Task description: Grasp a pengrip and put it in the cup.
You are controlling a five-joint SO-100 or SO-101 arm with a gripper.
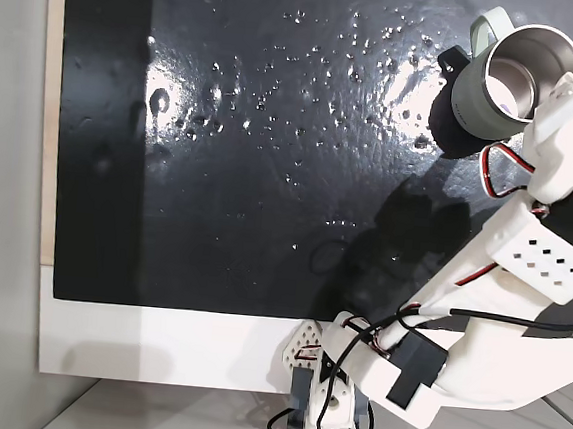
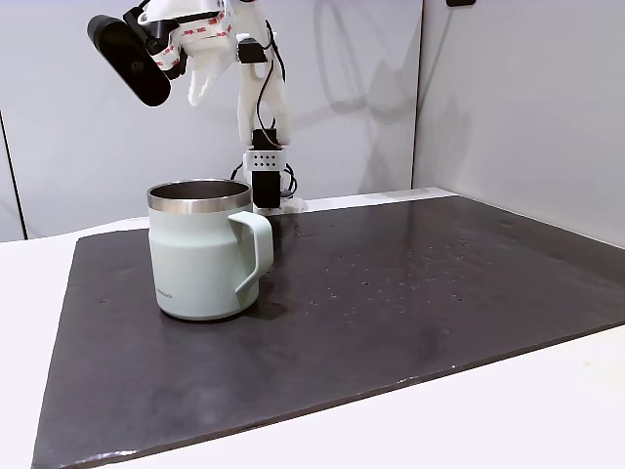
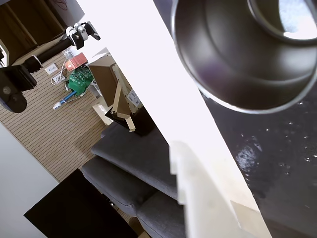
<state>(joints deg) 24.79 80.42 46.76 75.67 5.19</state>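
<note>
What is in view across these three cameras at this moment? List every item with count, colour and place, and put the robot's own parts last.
cup: one, pale sage green with a steel interior and rim, upright on the mat, handle to the right in the low fixed view; at the top right in the top-down fixed view.
mat: one, black and glossy, covering most of the table.
table: one, white, showing past the mat's edges.
sofa: one, dark grey, on the floor beyond the table edge in the wrist view.
wooden floor: light brown planks with scattered clutter, in the wrist view.
arm: one, white with black motors, raised above the cup.
tool: one, white, high over the cup; jaw state unclear.
</note>
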